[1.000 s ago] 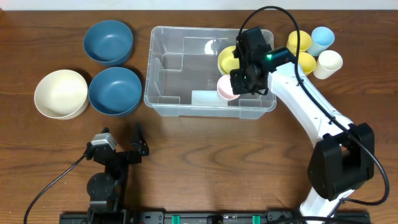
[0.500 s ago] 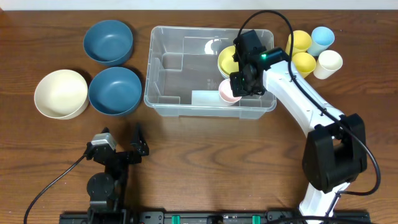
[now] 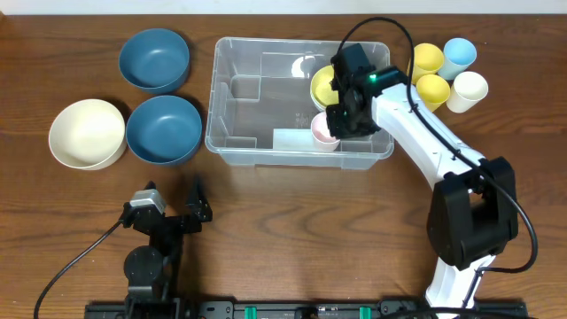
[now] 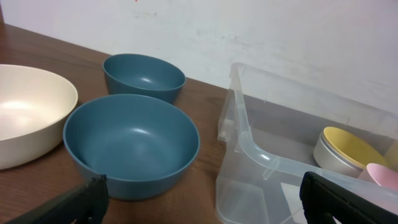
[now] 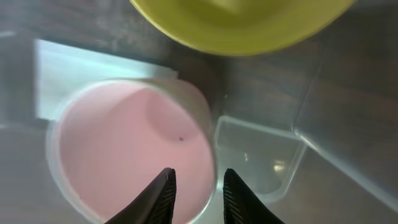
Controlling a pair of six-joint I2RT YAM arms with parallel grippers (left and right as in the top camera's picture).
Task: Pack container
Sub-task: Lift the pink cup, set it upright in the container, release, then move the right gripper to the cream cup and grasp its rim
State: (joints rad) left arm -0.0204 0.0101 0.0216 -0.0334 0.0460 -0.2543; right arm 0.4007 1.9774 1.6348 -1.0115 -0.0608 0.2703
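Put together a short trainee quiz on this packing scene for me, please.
1. True or false: the pink plastic cup stands inside the large clear plastic rectangular container.
2. How many dark blue round bowls sit outside the container?
3. The right claw hangs over: A) a dark blue bowl, B) the pink cup.
Key: 1 true; 2 two; 3 B.
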